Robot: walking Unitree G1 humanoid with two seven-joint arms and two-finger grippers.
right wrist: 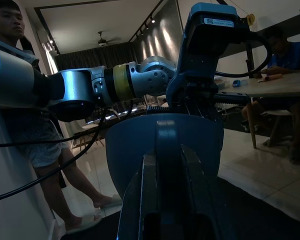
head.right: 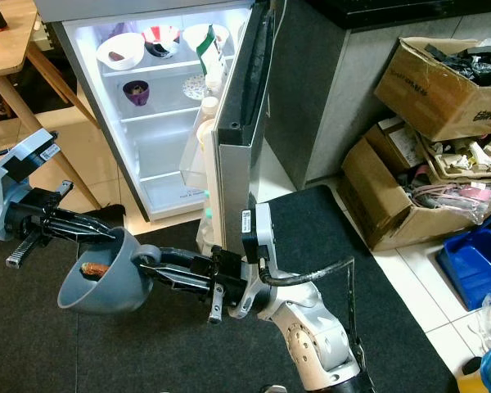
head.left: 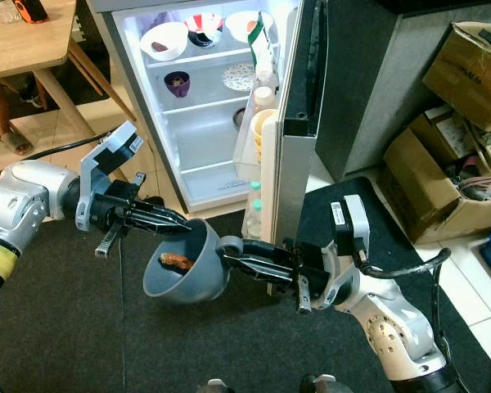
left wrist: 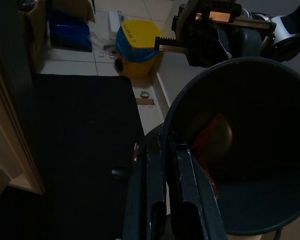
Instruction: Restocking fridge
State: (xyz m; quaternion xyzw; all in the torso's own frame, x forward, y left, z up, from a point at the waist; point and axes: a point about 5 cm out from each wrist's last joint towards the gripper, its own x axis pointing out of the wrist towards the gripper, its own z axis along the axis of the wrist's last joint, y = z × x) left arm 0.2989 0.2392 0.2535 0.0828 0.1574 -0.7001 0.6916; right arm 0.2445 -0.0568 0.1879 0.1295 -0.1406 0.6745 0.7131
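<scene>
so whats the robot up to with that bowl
The robot holds a grey bowl between both arms in front of the open fridge. The left tool is clamped on the bowl's rim, and the right tool grips its handle from the other side. A piece of brownish food lies in the bowl. The fridge shelves already carry several bowls, and the door stands open beside the arms. The bowl has not gone in yet.
</scene>
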